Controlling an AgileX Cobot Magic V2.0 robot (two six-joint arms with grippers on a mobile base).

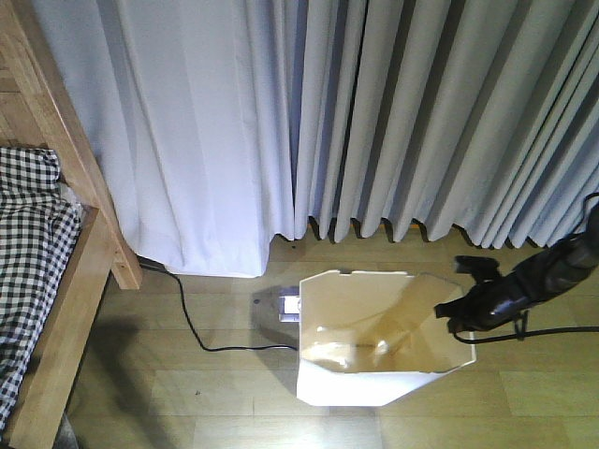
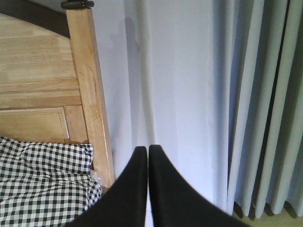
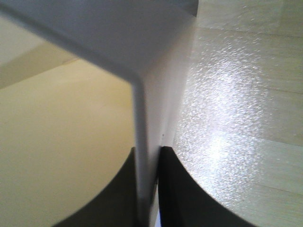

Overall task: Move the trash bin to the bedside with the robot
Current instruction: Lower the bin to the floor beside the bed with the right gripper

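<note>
Front view: trash bin [image 1: 379, 341] stands on the wood floor [image 1: 187, 393] in front of the grey curtain [image 1: 374, 112], well apart from the bedside [image 1: 70, 281] at far left. Right gripper [image 1: 456, 313] meets the bin's right rim. A black cable [image 1: 192, 327] lies on the floor left of the bin.

Left wrist view: left gripper [image 2: 148, 156] has its fingertips pressed together, nothing between them; bed frame post and checked bedding [image 2: 42, 184] to its left.

Right wrist view: right gripper [image 3: 147, 156] pinches the bin wall [image 3: 142, 118], one finger inside, one outside. Image blurred; contact appears firm.
</note>
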